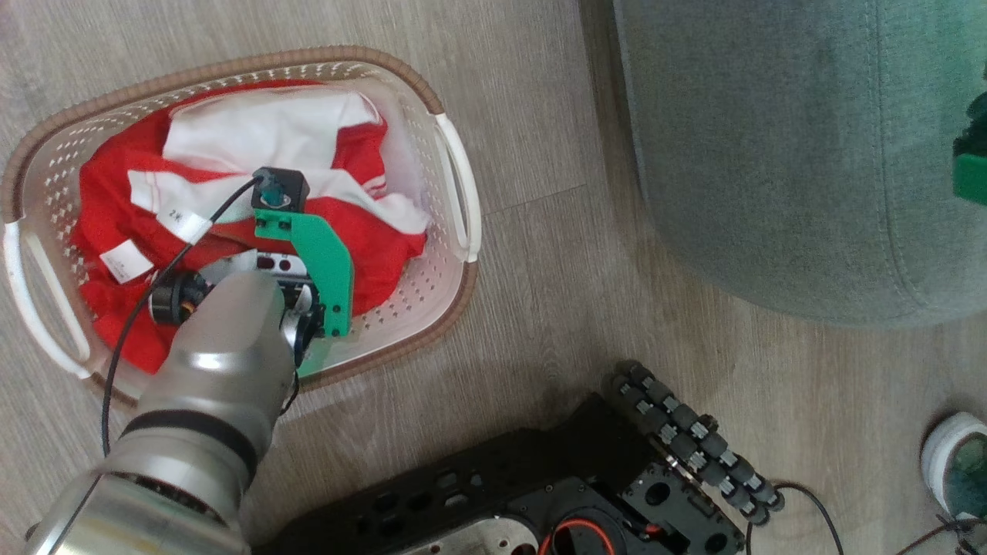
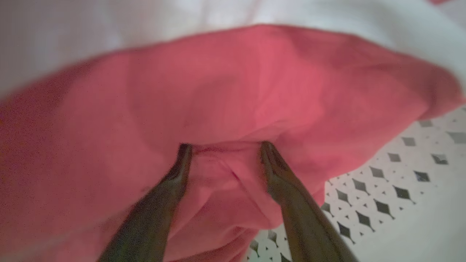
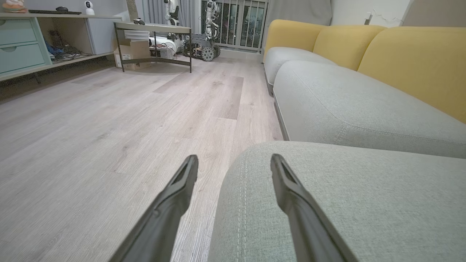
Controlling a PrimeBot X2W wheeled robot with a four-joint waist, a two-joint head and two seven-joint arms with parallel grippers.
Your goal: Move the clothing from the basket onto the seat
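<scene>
The basket (image 1: 231, 65) is sitting on the wood-grain floor (image 1: 540, 100) at the left of the head view. Its oval is lying with the long axis running roughly across that view, a white handle at each narrow end. Its walls are cream perforated plastic under a brown woven-look rim. The clothing (image 1: 108, 193) is lying crumpled inside it, filling most of the basket and spreading along its length. The cloth is soft and bright red, with a white panel bunched on the far side and white labels showing towards the left end.

The silvery left arm (image 1: 208, 362) is reaching down into the heap. In the left wrist view, the left pincer (image 2: 226, 147) is standing wide open. Its dark fingertips (image 2: 185, 153) are pressing into the red cloth with a small fold lying between them, and nothing is clamped. The basket's diamond-pierced bottom is showing at the lower right of that view.

The robot's black base (image 1: 555, 493) is sitting at the bottom of the head view. The seat is standing to the right, well apart from the basket: grey-green woven fabric, round-cornered, with a stitched seam. The right pincer (image 3: 233, 160) is hovering wide open and empty over the seat's corner.
</scene>
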